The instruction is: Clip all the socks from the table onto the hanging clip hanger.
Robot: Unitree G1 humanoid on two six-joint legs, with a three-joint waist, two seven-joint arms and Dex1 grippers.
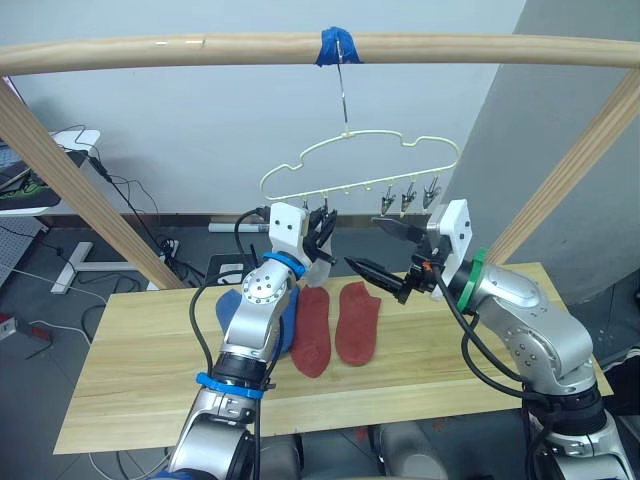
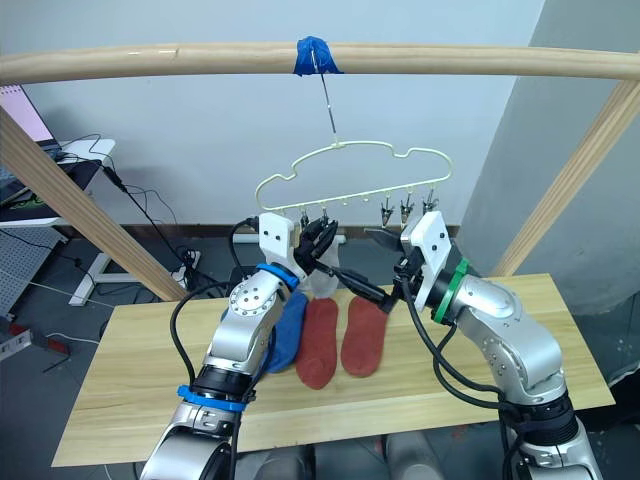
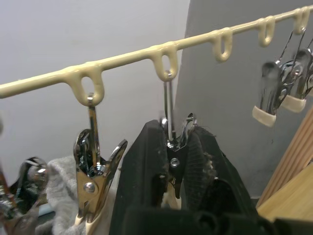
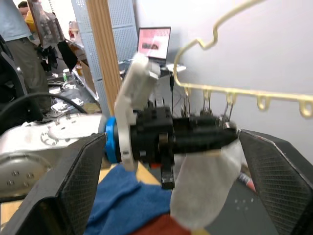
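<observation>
Socks lie on the table (image 1: pixel 120 390): two red socks (image 1: pixel 335 325) side by side with toes pointing at the robot, and one blue sock (image 2: pixel 288 335) partly hidden. One grey sock (image 4: pixel 205 188) hangs straight down from the clip hanger (image 1: pixel 360 170). The left gripper (image 3: pixel 168 161) is clenched on a metal clip (image 3: pixel 172 142) there, and the right gripper (image 1: pixel 385 250) is spread wide, holding nothing.

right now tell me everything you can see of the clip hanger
The clip hanger is thin pale-yellow wire with a cloud-shaped outline. Its long metal hook hangs from blue tape on the wooden pole. Small loops along its bottom bar carry silvery metal clips with pale tips. The left claw is closed around one clip, and a light grey sock hangs there.
</observation>
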